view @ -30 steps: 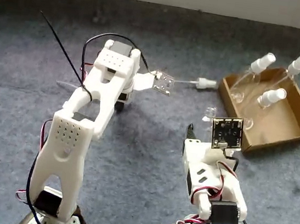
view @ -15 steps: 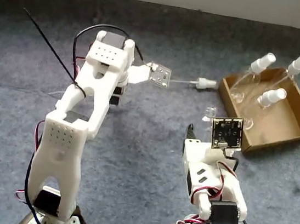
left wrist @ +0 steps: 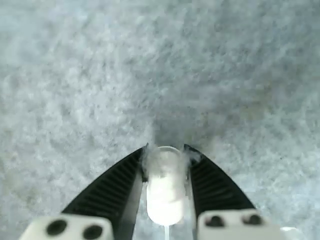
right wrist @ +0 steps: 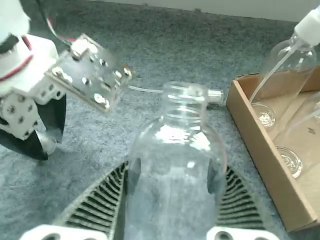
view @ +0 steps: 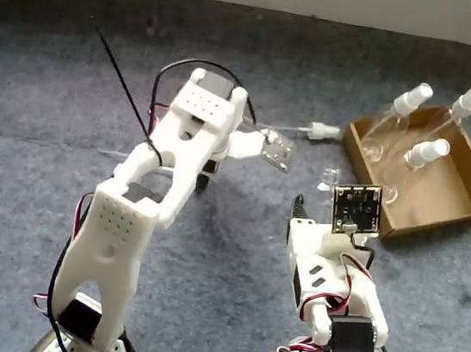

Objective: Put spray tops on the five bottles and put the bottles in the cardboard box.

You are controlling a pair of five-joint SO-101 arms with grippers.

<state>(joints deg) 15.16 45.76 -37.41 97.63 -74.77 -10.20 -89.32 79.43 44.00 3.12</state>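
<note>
My left gripper [left wrist: 165, 150] is shut on a white spray top [left wrist: 164, 190], held just above the grey carpet. In the high view the left gripper [view: 203, 182] sits left of centre, a short way from the right arm. My right gripper [right wrist: 172, 175] is shut on a clear open-necked bottle [right wrist: 175, 150], held upright beside the cardboard box [view: 366, 172]; the bottle neck [view: 329, 178] pokes out past the wrist camera. Three bottles with spray tops [view: 427, 153] stand in the box. A loose spray top [view: 321, 132] with its long tube lies on the carpet left of the box.
The carpet [view: 234, 254] covers the whole table. The left arm's black cable [view: 122, 83] sticks out toward the far left. The box's near wall [right wrist: 255, 145] stands close beside the held bottle. Open carpet lies between the two grippers.
The left arm has swung to the right and slightly nearer, bringing its gripper and spray top closer to the right arm's bottle. The right arm has not moved.
</note>
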